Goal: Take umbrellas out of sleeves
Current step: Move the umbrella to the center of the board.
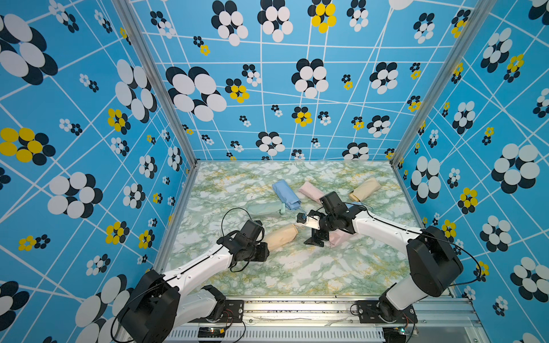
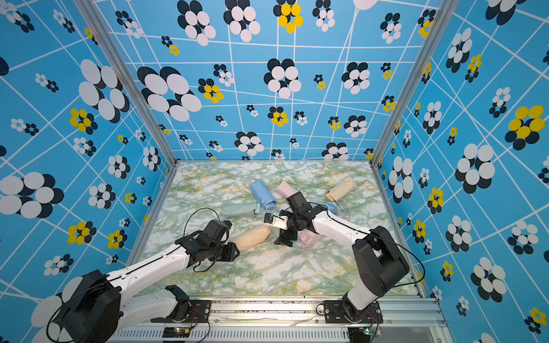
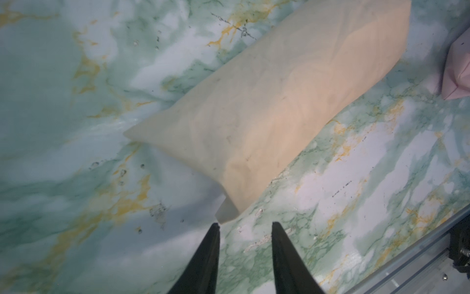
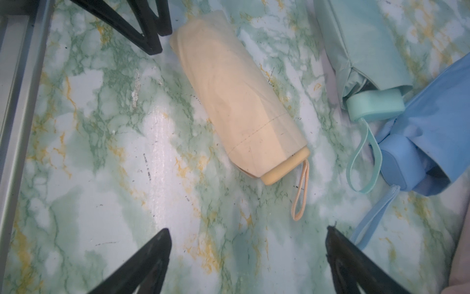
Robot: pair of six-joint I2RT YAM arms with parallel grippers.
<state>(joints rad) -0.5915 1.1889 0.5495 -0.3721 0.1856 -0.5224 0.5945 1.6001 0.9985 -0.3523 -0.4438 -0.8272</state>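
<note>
A beige sleeve (image 1: 280, 236) (image 3: 267, 107) lies near the middle of the table with its umbrella inside. The matching beige handle (image 4: 284, 165) and cord stick out of its far end. My left gripper (image 3: 245, 224) (image 1: 266, 249) sits at the sleeve's closed end. It is partly open with nothing between the fingers, and a sleeve corner lies just past one tip. My right gripper (image 4: 248, 230) (image 1: 314, 243) hovers wide open and empty beyond the handle end. A mint sleeved umbrella (image 4: 366, 48) and a blue umbrella (image 4: 432, 127) lie beside it.
A pink sleeve (image 1: 337, 239) (image 3: 457, 71) lies under the right arm. Farther back are another pink one (image 1: 310, 190) and a beige one (image 1: 364, 188). A metal rail (image 4: 15, 101) runs along the table's front edge. Patterned walls enclose the other three sides.
</note>
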